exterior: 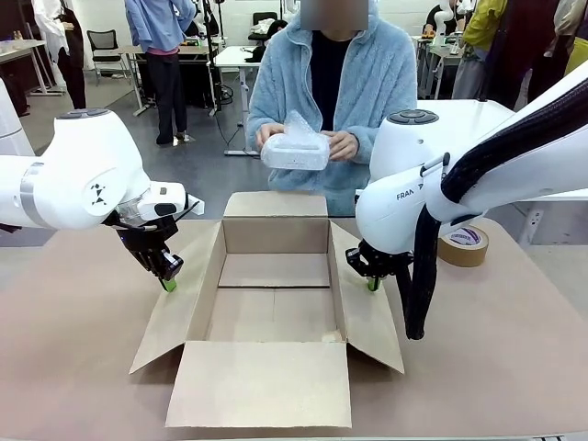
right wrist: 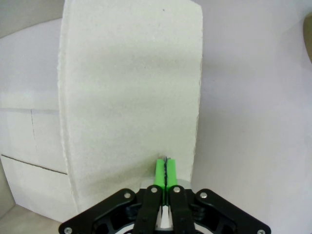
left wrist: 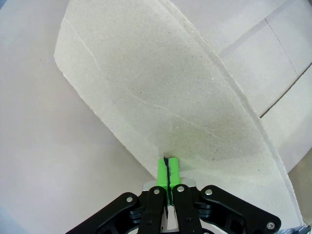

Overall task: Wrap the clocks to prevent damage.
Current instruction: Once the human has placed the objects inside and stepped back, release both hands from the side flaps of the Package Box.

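Starting at the left, you see the left gripper [exterior: 168, 283] with its pads pressed together on nothing, its tip at the outer edge of the open carton's [exterior: 276, 234] left flap. Beyond the carton, the person's hands [exterior: 342, 144] hold the bubble-wrapped clocks [exterior: 295, 150] above the table. The right gripper [exterior: 372, 283] is likewise closed and empty at the right flap. A tape roll [exterior: 464, 245] lies farther right.

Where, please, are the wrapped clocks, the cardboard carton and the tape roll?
wrapped clocks [exterior: 294, 152]: front view, front face of the bundle.
cardboard carton [exterior: 276, 235]: front view, inner far wall.
tape roll [exterior: 459, 255]: front view, outer side.
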